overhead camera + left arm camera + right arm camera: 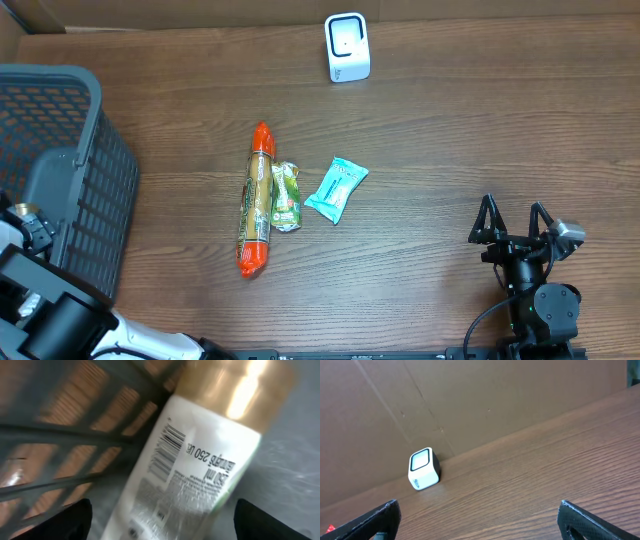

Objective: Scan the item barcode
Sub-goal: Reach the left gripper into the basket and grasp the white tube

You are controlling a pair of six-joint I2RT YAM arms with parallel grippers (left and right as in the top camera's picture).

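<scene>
At the table's left edge stands a grey mesh basket (108, 190). Inside it a white bottle (190, 460) with a gold cap lies tilted against the mesh wall, its barcode facing the left wrist camera. The left gripper (162, 505) hangs over the bottle's lower end, released. Its dark fingers (75, 520) stand either side of the bottle and, as far as shows, do not touch it.

Near the middle of the table (450, 130) lie an orange-ended sausage (258, 200), a green packet (286, 197) touching it, and a teal packet (336, 189) just beside. Bare wood surrounds them.

The white scanner (347, 47) stands at the far edge, close to the cardboard wall (470, 400).

At the near right, the right gripper (512, 207) hangs spread wide and empty, facing the scanner over bare wood.
</scene>
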